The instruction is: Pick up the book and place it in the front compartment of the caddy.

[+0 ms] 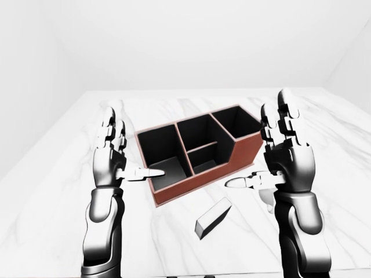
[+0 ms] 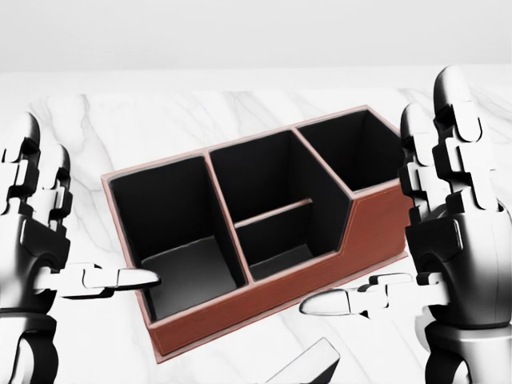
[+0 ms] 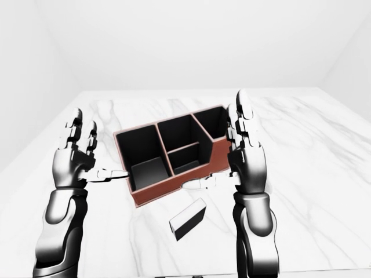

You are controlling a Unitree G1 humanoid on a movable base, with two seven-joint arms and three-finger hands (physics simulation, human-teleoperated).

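Caddy as landmark: red-brown outside, black inside, set at an angle on the white marble table, with 4 compartments visible

Book standing on its edge on the table just below the caddy in the left-eye view, near its long low wall, apart from it, not touched by any hand; dark cover, pale page edge; only its top corner visible at the bottom edge of the head view

Left hand raised to the left of the caddy, released, fingers upright and spread, thumb pointing toward the caddy's left compartment; holding nothing

Right hand raised to the right of the caddy, beside its tall end, also released, fingers upright, thumb pointing left and hanging above the table between the caddy wall and the book; holding nothing

Both palms turned toward each other with the caddy between them; cannot tell whether either thumb touches the caddy
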